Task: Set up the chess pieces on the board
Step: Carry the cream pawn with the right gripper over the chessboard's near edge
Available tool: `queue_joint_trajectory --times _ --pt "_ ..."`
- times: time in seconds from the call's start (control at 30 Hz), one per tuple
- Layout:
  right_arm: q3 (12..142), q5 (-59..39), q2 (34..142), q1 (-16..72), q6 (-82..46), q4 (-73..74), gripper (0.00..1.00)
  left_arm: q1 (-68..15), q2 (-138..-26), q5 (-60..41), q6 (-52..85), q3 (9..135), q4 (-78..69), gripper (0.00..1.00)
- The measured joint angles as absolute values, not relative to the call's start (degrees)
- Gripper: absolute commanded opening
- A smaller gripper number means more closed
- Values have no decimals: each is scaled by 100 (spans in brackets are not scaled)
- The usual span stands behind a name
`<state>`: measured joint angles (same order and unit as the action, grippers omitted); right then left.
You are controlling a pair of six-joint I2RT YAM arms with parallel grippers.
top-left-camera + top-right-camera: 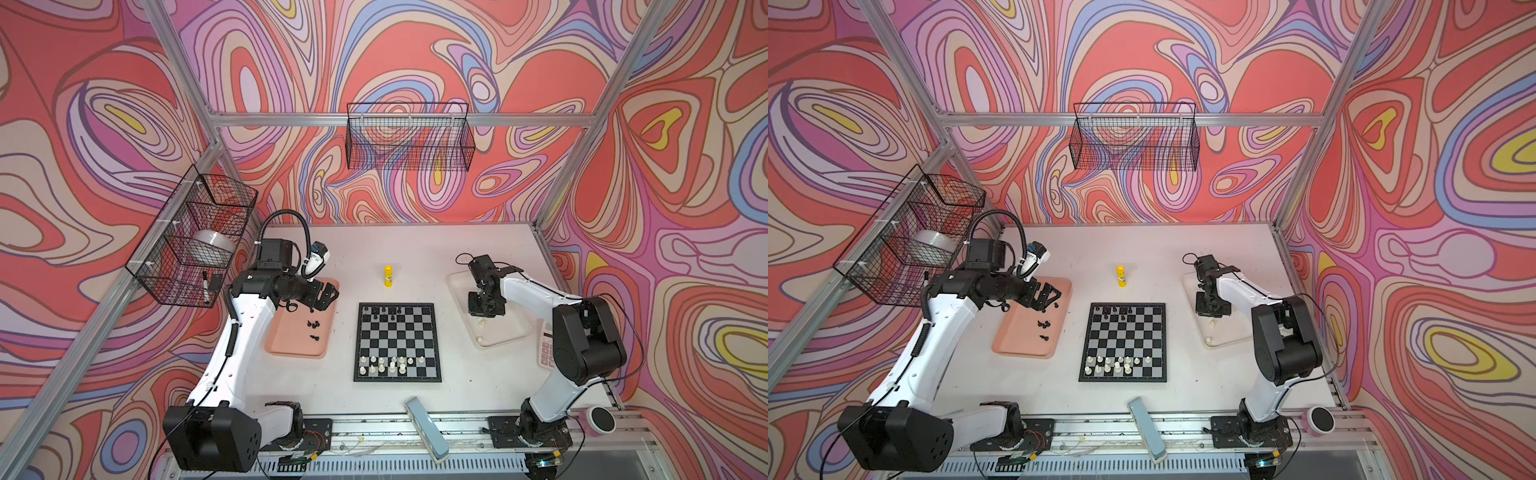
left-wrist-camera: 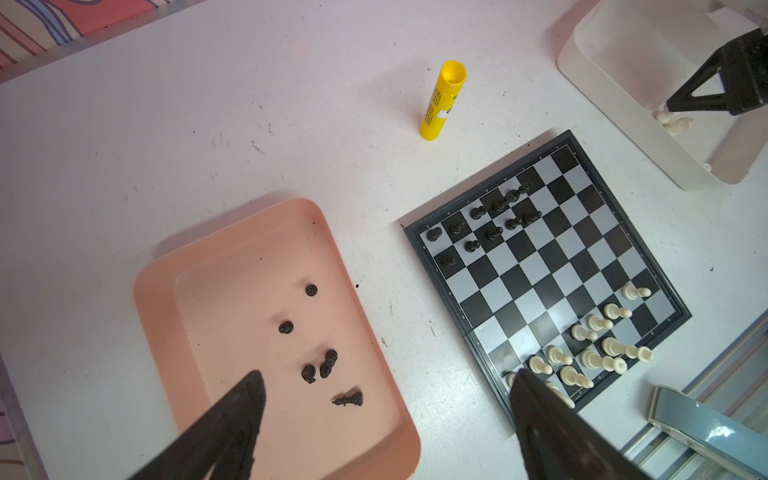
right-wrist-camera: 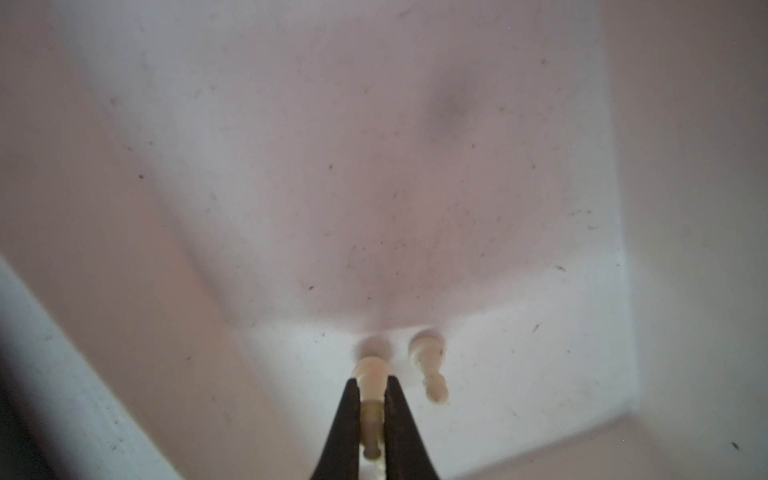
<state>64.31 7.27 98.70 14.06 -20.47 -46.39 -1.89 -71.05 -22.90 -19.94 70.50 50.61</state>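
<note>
Cream piece (image 3: 371, 368) along right gripper (image 3: 372, 380), base outward

We see a robot lab: aluminium frame (image 1: 291, 119) and printed walls (image 1: 415, 50) enclose the desk (image 1: 419, 257) beneath the fingers (image 2: 232, 415).

Chessboard (image 1: 397, 332) is centred on the tabletop (image 1: 415, 249); a glue stick (image 1: 388, 276) is stood behind it. A left tray (image 1: 286, 340) and a right tray (image 1: 507, 328) are set at either side, loose chessmen (image 1: 314, 324) lying in each. Ranked chessmen (image 1: 390, 365) are placed along the board's far and near rows.

Bare table (image 1: 457, 332) lies between white tray (image 1: 505, 334) and board (image 1: 397, 332); glue stick (image 1: 388, 276) stands beyond.
</note>
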Motion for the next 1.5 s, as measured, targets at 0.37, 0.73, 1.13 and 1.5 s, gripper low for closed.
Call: queue_joint_trajectory --times 0.37,0.73,1.13,1.5 --pt "6785 639 9870 1406 -1992 -4803 10 -189 -7105 -2265 -1994 7050 5059 93" --pt "6858 375 9762 1406 -1957 -5127 10 -189 -7170 -2246 -2121 7052 5057 93" --pt "6901 331 9212 1879 -2121 -5649 10 -189 -7290 -2250 -2141 7052 5035 94" --pt "6906 362 8691 3371 -2947 -5986 10 -189 -7288 -2250 -2139 7052 4991 94"
